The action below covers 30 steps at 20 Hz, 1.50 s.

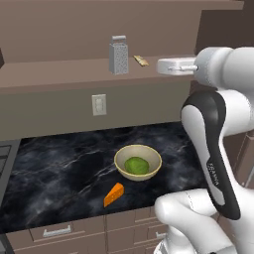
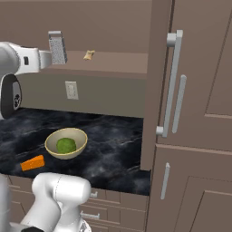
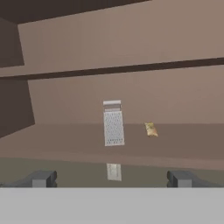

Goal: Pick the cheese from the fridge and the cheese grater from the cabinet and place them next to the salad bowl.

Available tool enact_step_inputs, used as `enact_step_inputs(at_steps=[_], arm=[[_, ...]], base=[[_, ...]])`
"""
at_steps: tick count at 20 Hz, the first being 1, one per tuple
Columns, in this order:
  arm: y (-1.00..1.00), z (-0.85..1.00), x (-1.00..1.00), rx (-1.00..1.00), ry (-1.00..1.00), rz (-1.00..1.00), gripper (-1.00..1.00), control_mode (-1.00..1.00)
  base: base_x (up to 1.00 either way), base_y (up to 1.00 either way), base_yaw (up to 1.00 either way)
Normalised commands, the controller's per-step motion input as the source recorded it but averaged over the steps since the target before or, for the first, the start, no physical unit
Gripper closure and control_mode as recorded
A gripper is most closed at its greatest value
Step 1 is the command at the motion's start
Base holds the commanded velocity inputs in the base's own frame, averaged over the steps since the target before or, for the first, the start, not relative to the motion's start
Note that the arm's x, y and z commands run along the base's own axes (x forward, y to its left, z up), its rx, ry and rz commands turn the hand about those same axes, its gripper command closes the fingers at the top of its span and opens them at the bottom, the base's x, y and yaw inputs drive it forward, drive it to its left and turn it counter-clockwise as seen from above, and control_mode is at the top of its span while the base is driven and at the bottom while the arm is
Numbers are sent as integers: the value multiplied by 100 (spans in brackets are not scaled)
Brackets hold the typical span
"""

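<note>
The grey cheese grater (image 1: 118,55) (image 2: 57,47) (image 3: 113,123) stands upright on the brown cabinet's shelf board (image 1: 59,74) (image 3: 65,135). My gripper (image 3: 113,179) is open and empty, level with the shelf's front edge and some way back from the grater, facing it. On the black counter the orange cheese (image 1: 114,194) (image 2: 33,163) lies close to the cream salad bowl (image 1: 138,162) (image 2: 66,142), just in front of it. The fridge is in view to the right.
A small tan scrap (image 1: 141,60) (image 3: 151,129) lies on the shelf right of the grater. A wall outlet (image 1: 99,104) sits below the shelf. A tall dark panelled column with long handles (image 2: 174,86) stands to the right. Drawers (image 1: 57,231) run under the counter.
</note>
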Motion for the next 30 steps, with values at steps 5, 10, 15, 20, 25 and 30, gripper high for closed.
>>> enact_step_inputs(at_steps=[5,10,15,20,25,30], arm=[[0,-1,27,0,0,0,-100,-100],[2,-12,21,0,0,0,-100,-100],[0,-15,25,0,0,0,-100,-100],[8,-2,4,0,0,0,-100,-100],[17,0,9,-3,0,0,-100,-100],[12,0,14,-6,0,-1,-100,-100]], base=[[0,0,0],[0,0,0],[0,0,0],[0,0,0],[0,0,0],[0,0,0]])
